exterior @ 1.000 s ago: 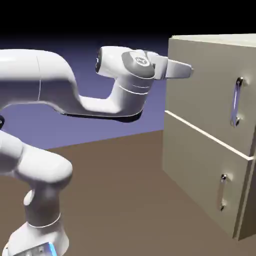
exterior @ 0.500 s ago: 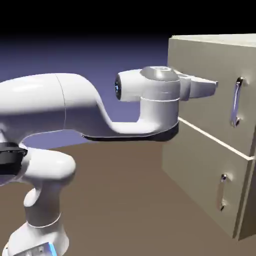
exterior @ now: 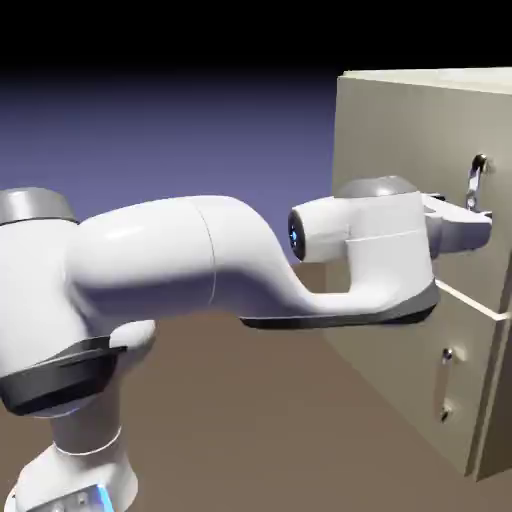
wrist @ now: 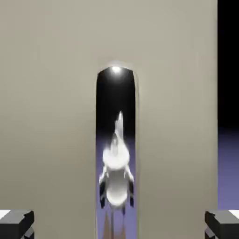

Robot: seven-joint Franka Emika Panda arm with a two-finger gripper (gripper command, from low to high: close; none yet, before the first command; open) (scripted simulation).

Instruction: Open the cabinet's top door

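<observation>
At the bottom corners of my hand view I see the two grey fingertips (wrist: 17, 223) spread wide with nothing between them, and the gripper (wrist: 119, 224) faces the top door (wrist: 51, 102), whose shiny bar handle (wrist: 116, 144) runs up the middle of the frame. In the exterior view the gripper (exterior: 478, 222) sits at the right edge, just at the handle (exterior: 474, 180), though I cannot tell if it touches. Behind it the cabinet (exterior: 400, 130) fills the right of the frame, its door shut.

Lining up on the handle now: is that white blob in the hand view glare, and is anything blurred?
Hand view: sharp; the blob is the arm mirrored in the polished handle, a highlight at its top; claw fingertips flank it. Exterior view: evenly lit, no blur; the hand hides the handle's lower part.
</observation>
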